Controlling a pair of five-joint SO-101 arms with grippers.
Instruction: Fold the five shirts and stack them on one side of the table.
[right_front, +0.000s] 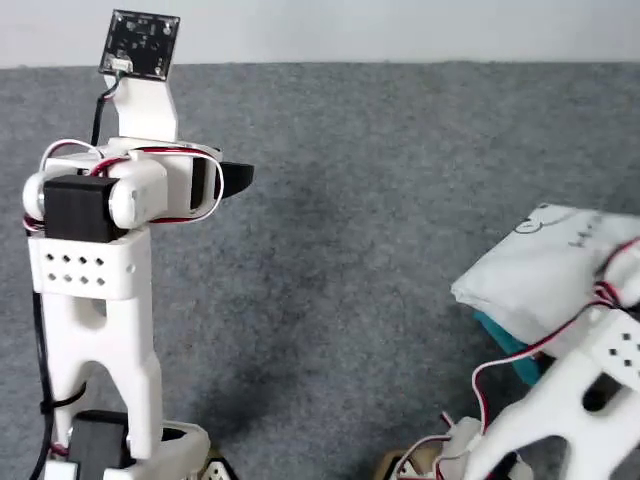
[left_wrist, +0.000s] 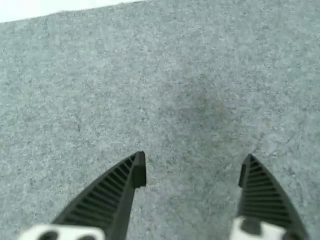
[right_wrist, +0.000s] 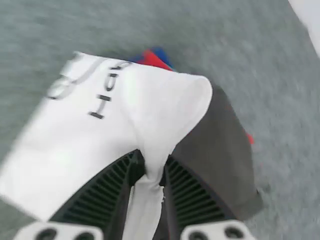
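A folded white shirt (right_front: 545, 265) with dark print is held up over a stack at the right edge of the table, a teal shirt (right_front: 505, 345) peeking out beneath it. In the right wrist view the white shirt (right_wrist: 100, 130) covers a dark grey shirt (right_wrist: 220, 160) and a red and blue one (right_wrist: 152, 57). My right gripper (right_wrist: 151, 172) is shut on a fold of the white shirt. My left gripper (left_wrist: 192, 172) hangs open over bare grey carpet, holding nothing; in the high view it is the black tip (right_front: 235, 178) on the left arm.
Grey carpet (right_front: 360, 200) covers the table, bare across the middle and back. The left arm's white column (right_front: 100, 330) stands at the front left. The right arm's white link and wires (right_front: 560, 400) rise at the front right beside the stack.
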